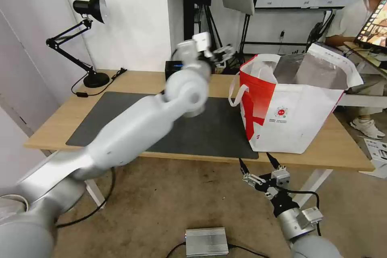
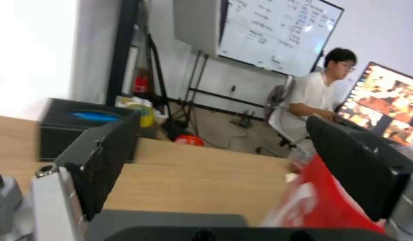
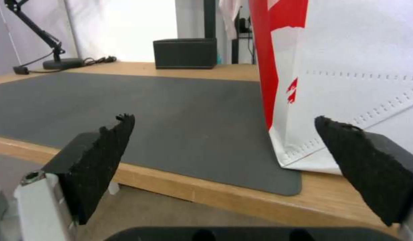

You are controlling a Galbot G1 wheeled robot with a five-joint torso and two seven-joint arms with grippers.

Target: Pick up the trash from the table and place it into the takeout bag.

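Up above the back of the table (image 1: 133,82), we see the left arm stretched forward with the left gripper (image 1: 221,54) raised near the black rectangular box (image 1: 174,69) and just beside the upper left edge of the takeout bag (image 1: 296,117). From the left wrist view, its two black pads (image 2: 106,147) stand wide apart with nothing between them; past them we make out the box on the wood and a red corner of the bag close to the far pad.

The takeout bag stands upright on the right part of the table, its base partly on the dark grey mat (image 1: 121,113) and partly on bare wood. Its mouth is open, the silver lining shows inside, and a white strap handle (image 1: 236,90) hangs off its red left side. We cannot see what lies inside the bag.

Lower down, the right gripper (image 1: 258,162) hangs in front of the table's near edge, below the bag's front corner and clear of it. From the right wrist view, its pads (image 3: 104,157) are likewise spread, empty, with the mat's edge and the bag's bottom corner ahead of them.

A black desk lamp (image 1: 86,28) stands at the far left corner of the table, well apart from both grippers.
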